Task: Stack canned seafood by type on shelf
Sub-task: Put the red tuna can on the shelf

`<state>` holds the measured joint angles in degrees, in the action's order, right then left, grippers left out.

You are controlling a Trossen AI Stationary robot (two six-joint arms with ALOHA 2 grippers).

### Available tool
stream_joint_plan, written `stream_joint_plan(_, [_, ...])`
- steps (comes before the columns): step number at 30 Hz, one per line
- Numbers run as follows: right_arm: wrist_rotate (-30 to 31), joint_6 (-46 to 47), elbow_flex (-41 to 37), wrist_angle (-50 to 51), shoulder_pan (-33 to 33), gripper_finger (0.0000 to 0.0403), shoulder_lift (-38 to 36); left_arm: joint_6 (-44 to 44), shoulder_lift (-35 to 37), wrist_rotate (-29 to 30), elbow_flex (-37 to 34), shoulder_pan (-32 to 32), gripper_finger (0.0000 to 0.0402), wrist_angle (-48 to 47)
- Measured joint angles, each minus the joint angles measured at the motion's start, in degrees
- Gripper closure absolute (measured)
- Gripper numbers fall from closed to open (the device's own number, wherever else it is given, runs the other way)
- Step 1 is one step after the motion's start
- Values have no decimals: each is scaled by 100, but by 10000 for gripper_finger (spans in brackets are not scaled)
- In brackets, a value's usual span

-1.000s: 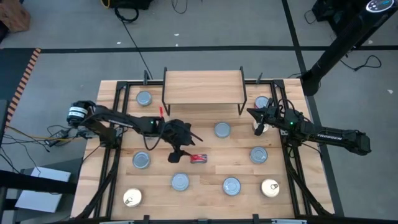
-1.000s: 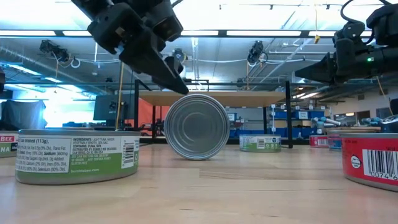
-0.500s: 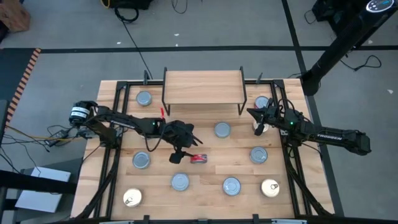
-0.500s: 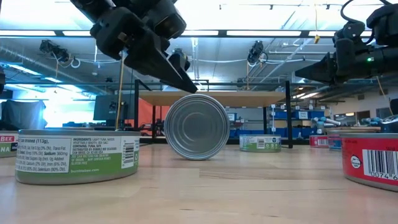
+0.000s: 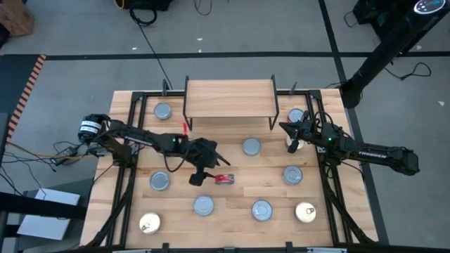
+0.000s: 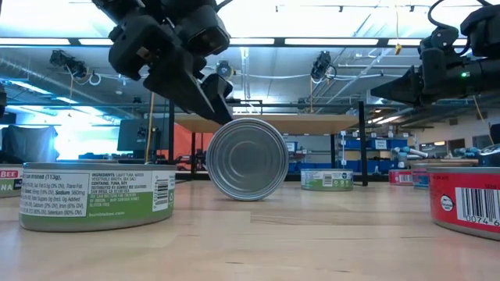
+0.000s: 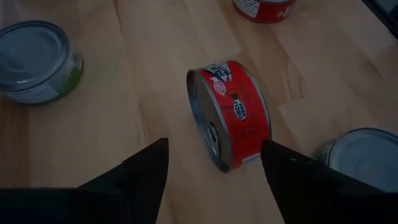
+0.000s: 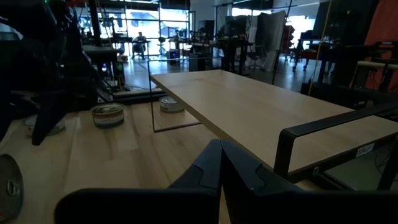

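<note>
- The left gripper hangs over the middle of the table, with its fingers spread wide apart and nothing between them.
- Just under and beside it, a red tin stands on its edge on the wood, not lying flat. In the left wrist view this tin shows between the two fingertips, and they do not touch it.
- In the low view the same tin shows its round silver face, and the left gripper is above it and a little to one side.
- The right gripper waits near the right end of the shelf, with its fingers pressed together and holding nothing.
- The shelf stands at the far side of the table and no tin is on its board.
- The other tins lie flat on the table, well apart from each other: one with silver top just in front of the shelf, one with gold top at the near left corner, another gold one at the near right.
</note>
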<state>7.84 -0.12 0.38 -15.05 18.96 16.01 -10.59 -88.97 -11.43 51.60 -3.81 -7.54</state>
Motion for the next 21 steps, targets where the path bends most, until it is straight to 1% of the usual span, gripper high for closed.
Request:
stream_joint_plan(4, [0,0,0,0,-2,384,0,42,7,352,320,-6,142,-442])
stream_joint_plan(6, [0,0,-2,0,-2,384,0,102,7,477,396,-4,141,-495])
stream_joint_plan(13, [0,0,0,-2,0,384,0,233,-41,437,412,-70,124,-476])
stream_joint_plan(21, [0,0,-2,-15,-2,384,0,991,-148,501,419,-379,104,-292])
